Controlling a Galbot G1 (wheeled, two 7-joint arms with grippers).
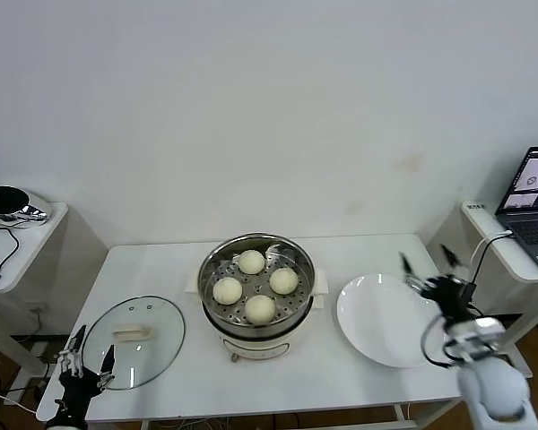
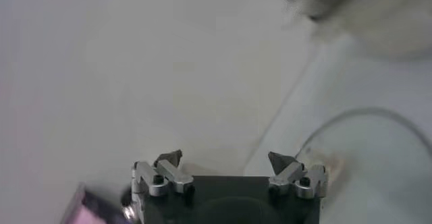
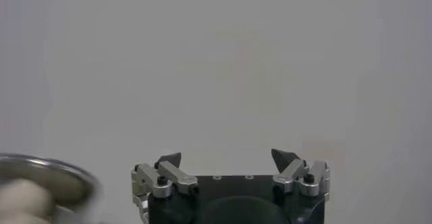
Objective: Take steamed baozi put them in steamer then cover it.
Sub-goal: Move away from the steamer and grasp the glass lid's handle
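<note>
All four baozi (image 1: pixel 255 285) sit in the steamer (image 1: pixel 213 305) mid-bench, so only the cover (image 1: pixel 134 341), flat beside it, remains; left gripper (image 1: pixel 88 352) hangs at its near edge, right gripper (image 1: pixel 429 260) by the plate (image 1: pixel 377 333), both jaws apart and empty.

- The steamer (image 1: pixel 256 296) stands at the middle of the table (image 1: pixel 161 269), uncovered; nothing blocks the way down from above to its tray, where four steamed baozi (image 1: pixel 252 262) fill most of the floor.
- At 9 o'clock of the steamer, the cover (image 1: pixel 133 341) lies flat with bare table between them.
- The left gripper (image 1: pixel 88 350), jaws spread, hangs over the cover's near-left rim at 8 o'clock.
- At 3 o'clock, the white plate (image 1: pixel 386 319) lies just beside the steamer, bare.
- The right gripper (image 1: pixel 427 262), jaws spread, stands over the plate's right edge.
- A clear strip of table runs behind the steamer at 12 o'clock.
</note>
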